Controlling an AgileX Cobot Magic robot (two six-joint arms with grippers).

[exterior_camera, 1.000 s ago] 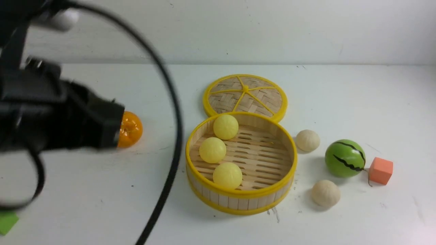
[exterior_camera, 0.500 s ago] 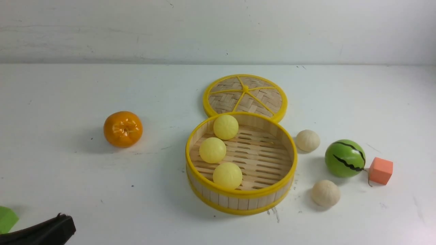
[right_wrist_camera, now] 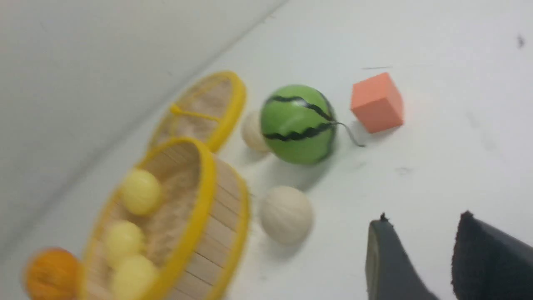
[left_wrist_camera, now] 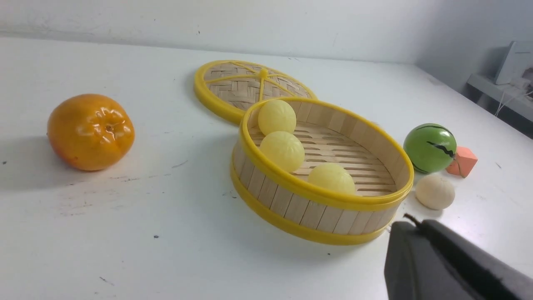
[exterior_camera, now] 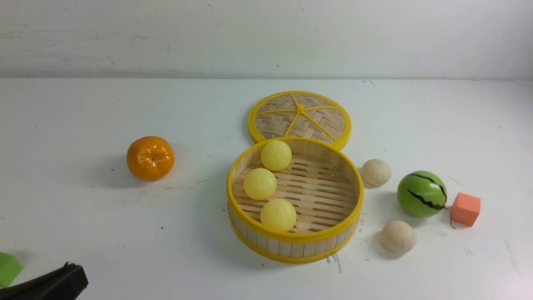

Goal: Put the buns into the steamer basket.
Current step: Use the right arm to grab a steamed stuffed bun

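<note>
Pulled back since a second ago: left arm, then big and black across the left of the front view. Now only the dark tip of the left gripper (exterior_camera: 62, 279) at the near left corner, pressed shut, holding nothing.

Steamer basket (exterior_camera: 295, 238) in the middle of the table (exterior_camera: 83, 104), woven lid (exterior_camera: 300, 116) flat right behind it. Three yellow buns (exterior_camera: 260, 183) inside, lined along the left wall. Right half of the floor bare.

Outside, to the right: far beige bun (exterior_camera: 376, 172) between basket wall and watermelon ball (exterior_camera: 421, 193), near beige bun (exterior_camera: 398, 236) closer to the front edge. Orange cube (exterior_camera: 465, 208) just beside the ball. Crowded there. Lots of bare table left of the basket, only a mandarin (exterior_camera: 150, 158) on it.

Right gripper (right_wrist_camera: 424, 221) seen only in the blurry right wrist view: fingers apart, nothing between, near the near beige bun. Green block (exterior_camera: 8, 268) seen only in front. Just one beige bun in the left wrist view.
</note>
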